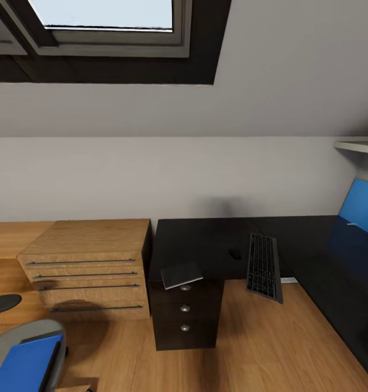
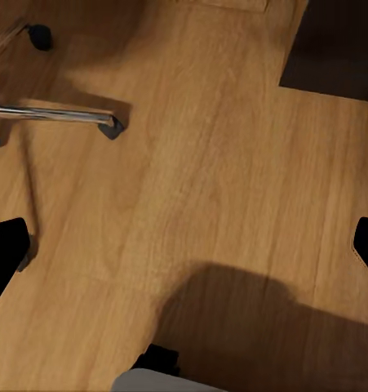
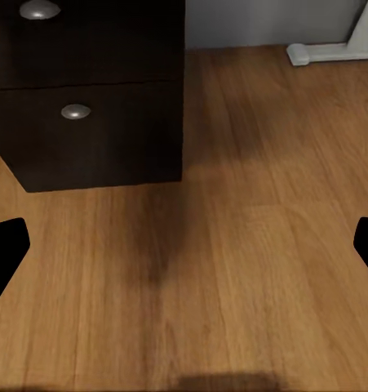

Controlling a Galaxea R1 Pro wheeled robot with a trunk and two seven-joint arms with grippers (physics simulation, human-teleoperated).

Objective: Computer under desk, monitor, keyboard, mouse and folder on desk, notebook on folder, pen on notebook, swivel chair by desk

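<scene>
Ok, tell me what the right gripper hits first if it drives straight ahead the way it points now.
Probably the bare wooden floor: the right gripper points at it, fingers spread, with the dark drawer unit with round metal knobs off to one side. Depth is unclear.

black desk (image 1: 206, 239), blue folder (image 1: 26, 363), tan dresser (image 1: 89, 256)

An attic bedroom workspace: sloped ceiling, skylight (image 1: 108, 16), black desk (image 1: 206, 239), wooden drawer chest (image 1: 89, 267).
</scene>
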